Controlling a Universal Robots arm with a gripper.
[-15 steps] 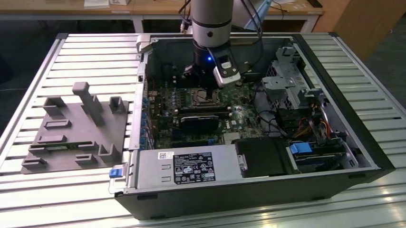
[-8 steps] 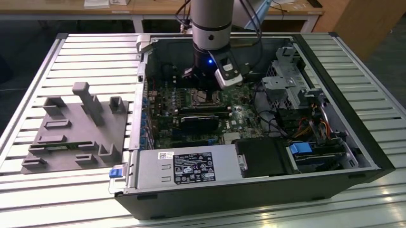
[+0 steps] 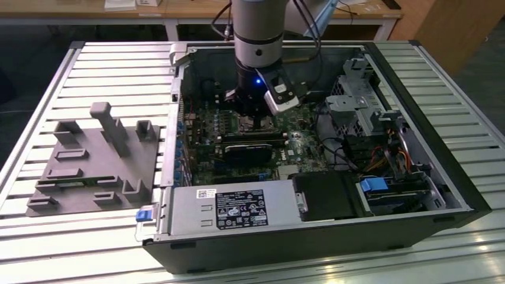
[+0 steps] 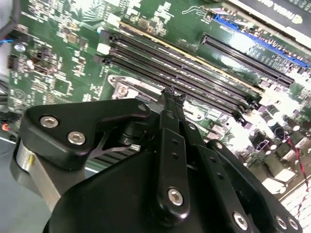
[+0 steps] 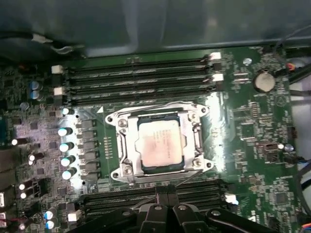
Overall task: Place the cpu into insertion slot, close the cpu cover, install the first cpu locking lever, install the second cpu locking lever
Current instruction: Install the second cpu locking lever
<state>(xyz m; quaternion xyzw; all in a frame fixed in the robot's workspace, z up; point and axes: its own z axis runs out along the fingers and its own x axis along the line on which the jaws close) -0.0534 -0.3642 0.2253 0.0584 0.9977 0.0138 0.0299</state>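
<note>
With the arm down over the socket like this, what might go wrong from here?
1. The gripper hangs very near the cpu cover; drift could scrape it or the cpu.
2. Memory slots flank the insertion slot on both sides, so sideways travel might knock their latches.
3. Loose cables lie beside the arm inside the case and could snag.

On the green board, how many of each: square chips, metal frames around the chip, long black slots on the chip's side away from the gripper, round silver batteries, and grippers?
In the first wrist view:
cpu: 1
cpu cover: 1
long black slots away from the gripper: 4
round silver battery: 1
gripper: 1
Total: 8
</note>
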